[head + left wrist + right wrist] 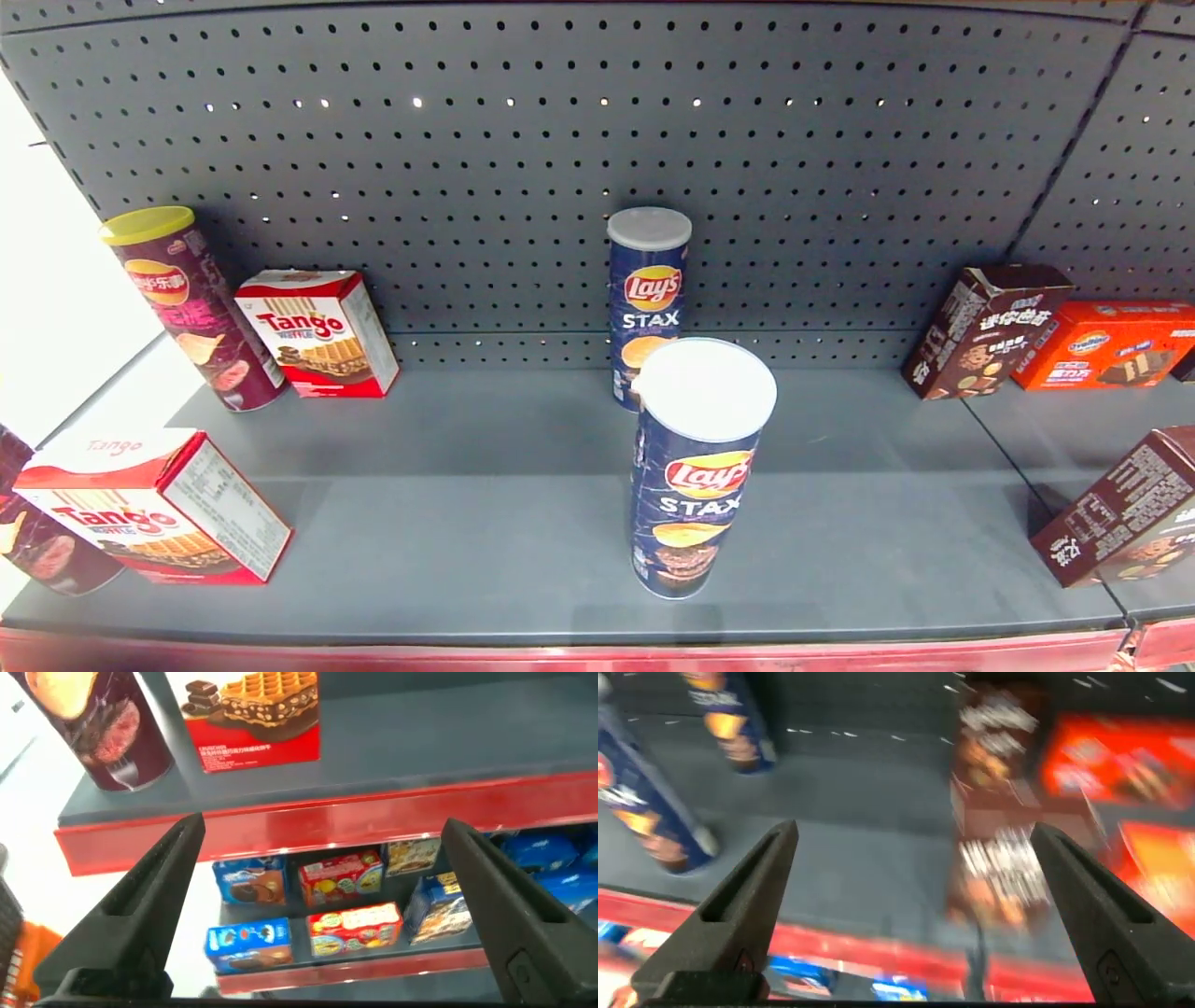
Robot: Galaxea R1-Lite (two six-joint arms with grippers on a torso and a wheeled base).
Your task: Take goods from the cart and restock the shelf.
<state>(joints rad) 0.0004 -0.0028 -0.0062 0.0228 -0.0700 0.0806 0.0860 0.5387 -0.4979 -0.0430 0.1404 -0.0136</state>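
I see two tall blue cans standing on the shelf (467, 504). The front blue can (695, 476) is near the edge, and the back blue can (646, 299) is by the wall. A purple can (191, 308) and a red box (322, 331) are at the left, and a brown box (985, 331) is at the right. There is lots of bare room, so I think more goods must come. The left hand (322, 829) has its fingers apart and holds nothing. The right hand (913, 833) is wide apart too. The packs have big writing and snack pictures.
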